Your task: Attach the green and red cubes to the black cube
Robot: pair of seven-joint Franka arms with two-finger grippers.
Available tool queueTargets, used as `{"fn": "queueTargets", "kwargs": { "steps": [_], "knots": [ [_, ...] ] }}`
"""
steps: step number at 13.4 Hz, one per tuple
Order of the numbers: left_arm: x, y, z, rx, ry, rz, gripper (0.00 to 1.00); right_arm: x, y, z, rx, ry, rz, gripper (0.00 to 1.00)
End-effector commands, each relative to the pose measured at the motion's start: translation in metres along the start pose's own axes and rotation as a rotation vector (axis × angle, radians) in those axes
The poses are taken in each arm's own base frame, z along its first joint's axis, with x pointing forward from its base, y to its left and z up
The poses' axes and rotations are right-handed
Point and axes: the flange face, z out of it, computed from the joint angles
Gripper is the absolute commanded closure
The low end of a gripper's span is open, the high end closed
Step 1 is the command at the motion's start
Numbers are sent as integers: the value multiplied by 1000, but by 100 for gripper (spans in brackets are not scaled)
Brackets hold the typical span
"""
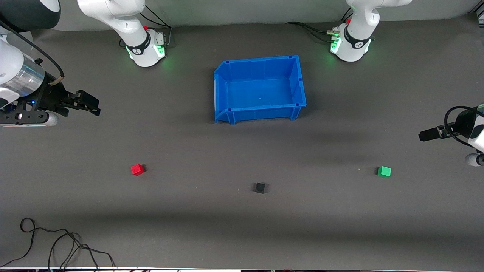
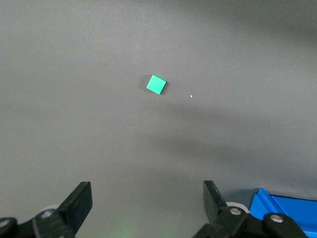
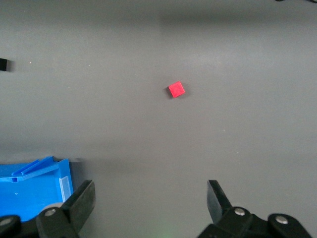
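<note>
The black cube (image 1: 259,187) sits on the grey mat, nearer the front camera than the blue bin. The red cube (image 1: 137,169) lies toward the right arm's end and shows in the right wrist view (image 3: 176,89). The green cube (image 1: 384,171) lies toward the left arm's end and shows in the left wrist view (image 2: 156,84). My right gripper (image 1: 87,105) is open and empty, up over the mat at the right arm's end (image 3: 150,198). My left gripper (image 1: 427,135) is open and empty over the mat at the left arm's end (image 2: 147,201). The black cube's edge shows in the right wrist view (image 3: 3,64).
An empty blue bin (image 1: 260,89) stands mid-table between the arm bases; its corner shows in both wrist views (image 2: 285,210) (image 3: 34,181). Loose black cables (image 1: 56,241) lie at the mat's front edge toward the right arm's end.
</note>
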Motion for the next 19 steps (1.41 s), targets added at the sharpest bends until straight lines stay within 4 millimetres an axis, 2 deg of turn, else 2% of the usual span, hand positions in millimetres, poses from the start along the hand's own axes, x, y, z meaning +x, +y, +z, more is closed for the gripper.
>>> {"fn": "queueTargets", "kwargs": {
  "steps": [1, 5, 10, 14, 16, 19],
  "knots": [
    [-11, 6, -9, 1, -4, 5, 0, 2, -1, -4, 6, -1, -17, 0],
    [-14, 2, -20, 1, 0, 11, 0, 2, -1, -4, 4, -1, -17, 0],
    [-17, 2, -25, -2, -10, 15, 0, 3, -1, -3, 4, -3, -17, 0],
    [-20, -5, -37, -6, 10, 116, 0, 2, -1, -4, 4, -1, -19, 0],
    [-19, -4, -47, -12, 34, 131, 0, 2, -1, -4, 4, -1, -19, 0],
    [-18, 2, -50, 5, 47, 134, 0, 2, -1, -4, 4, -1, -19, 0]
  ]
}}
